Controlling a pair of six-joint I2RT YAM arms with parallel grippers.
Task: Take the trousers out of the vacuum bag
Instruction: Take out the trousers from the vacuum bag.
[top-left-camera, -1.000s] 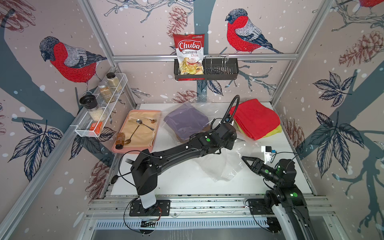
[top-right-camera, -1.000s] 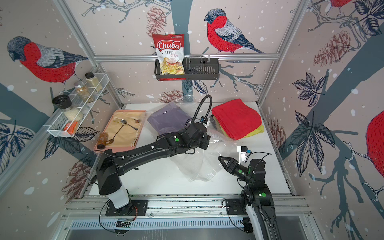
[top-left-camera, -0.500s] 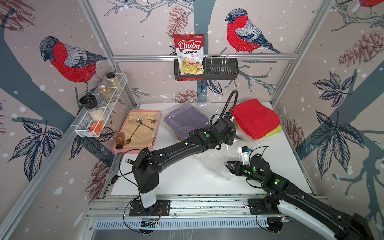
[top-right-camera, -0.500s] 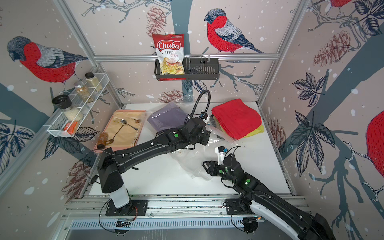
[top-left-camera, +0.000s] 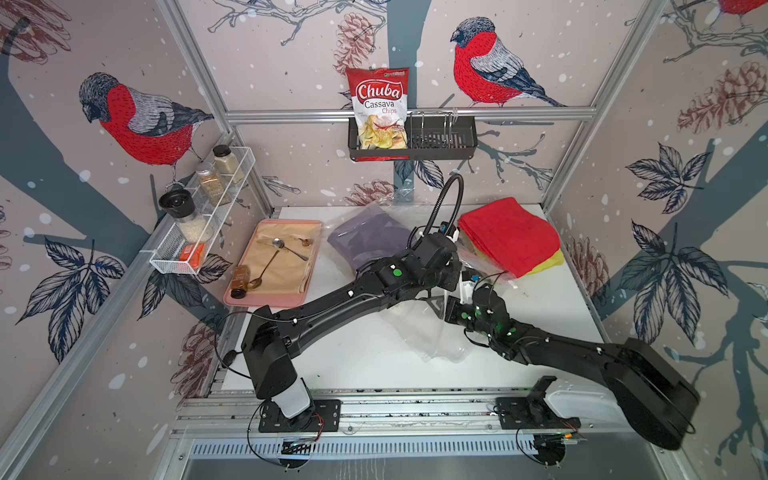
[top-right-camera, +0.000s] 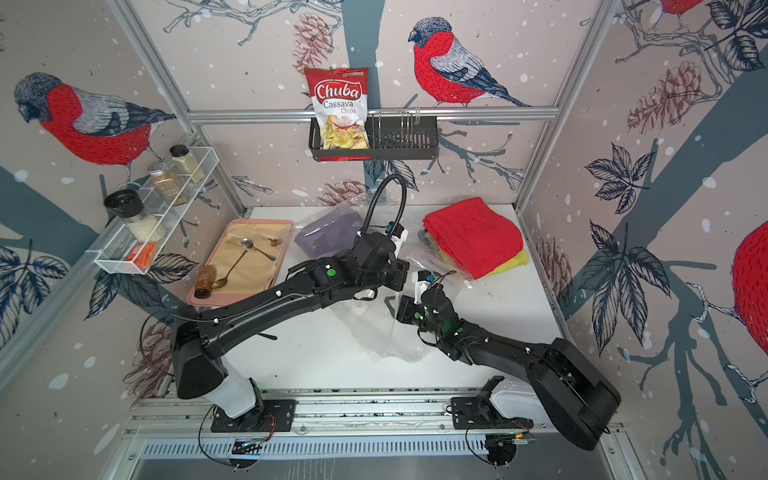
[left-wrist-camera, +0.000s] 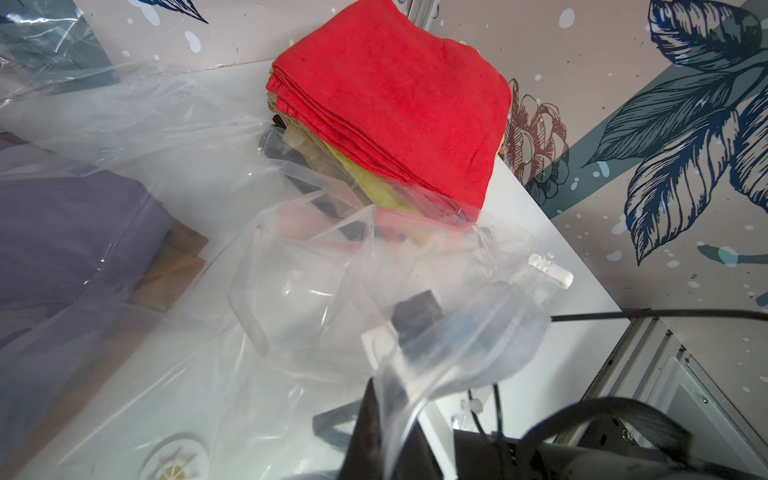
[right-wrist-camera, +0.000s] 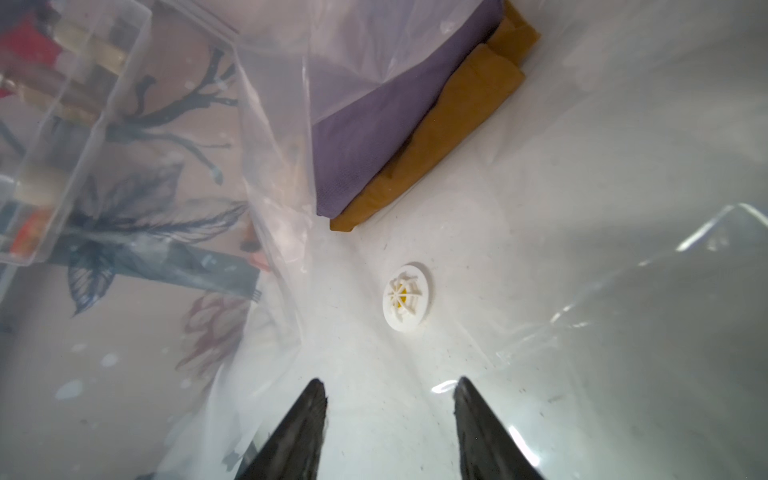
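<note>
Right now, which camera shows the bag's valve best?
Right wrist: the valve is whole, sharp, near centre. Left wrist shows it blurred at the frame edge; both top views, barely a pale speck.

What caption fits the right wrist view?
Open right gripper at the vacuum bag, white valve ahead, purple trousers atop mustard-brown trousers beyond.

Pale wallpaper (top-left-camera: 291, 50) printed with red-breasted birds, pine cones and dark blue leaves covers the walls, framed by aluminium posts (top-left-camera: 195, 75). A white wire shelf (top-left-camera: 168, 249) on the side wall carries jars of what look like spices. A dark basket (top-left-camera: 449, 143) on the back rail holds a chips packet (top-left-camera: 378, 104). On the white table (top-left-camera: 353, 357) lies a pink tray (top-left-camera: 266, 301). The light is even.
</note>
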